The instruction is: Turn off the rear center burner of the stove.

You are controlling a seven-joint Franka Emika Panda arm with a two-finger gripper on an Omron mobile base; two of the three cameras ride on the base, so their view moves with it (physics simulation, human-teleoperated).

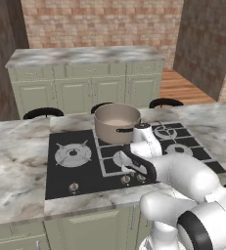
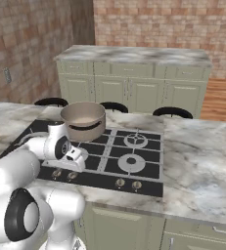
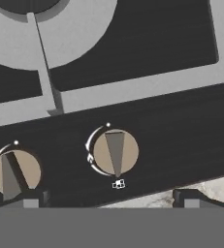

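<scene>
The stove is a black glass cooktop set in a marble island. A tan pot stands on its rear centre burner and hides it. My gripper hangs just above the front row of knobs, near the middle pair. In the hand view a tan knob sits centred between my fingertips, pointer turned toward the near edge. A second knob lies to its left. The gripper is open and touches nothing.
Pale grey grates and a round burner lie just beyond the knobs. Further knobs line the front strip. The marble counter edge is close behind them. Black stools and green cabinets stand across the island.
</scene>
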